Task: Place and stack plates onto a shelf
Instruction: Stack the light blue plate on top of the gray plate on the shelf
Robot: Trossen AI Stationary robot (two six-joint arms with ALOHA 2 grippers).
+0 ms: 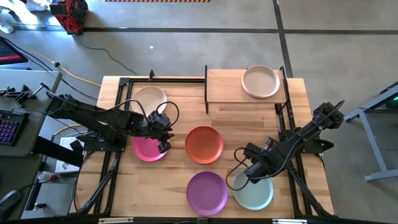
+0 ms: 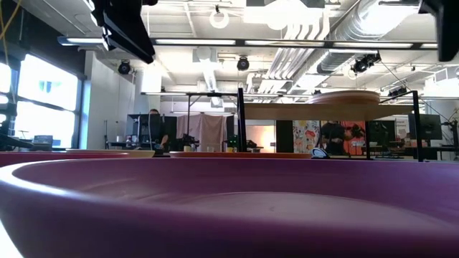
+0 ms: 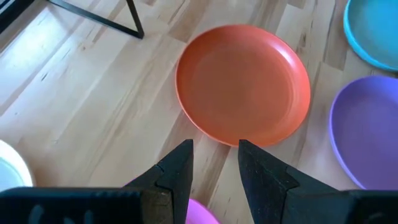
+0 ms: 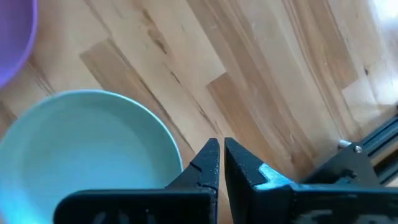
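Note:
The light-wood shelf [image 1: 230, 93] stands at the table's far edge with a beige plate [image 1: 260, 81] on its right half. On the table lie a cream plate [image 1: 149, 98], a magenta plate [image 1: 147, 149], an orange plate [image 1: 204, 144], a purple plate [image 1: 207, 192] and a pale grey-green plate [image 1: 255, 193]. My left gripper [image 3: 216, 155] is open over the magenta plate's rim [image 3: 202, 214], facing the orange plate [image 3: 242, 84]. My right gripper [image 4: 221, 158] is shut above the bare wood, just beside the pale plate's rim [image 4: 177, 155].
Black metal frame rails run along the table's left and right sides [image 1: 112, 168] [image 1: 298, 174]. The purple plate [image 2: 229, 208] fills the low view's foreground. Bare wood shows between the orange plate and the shelf [image 1: 242, 127]. The shelf's left half carries nothing.

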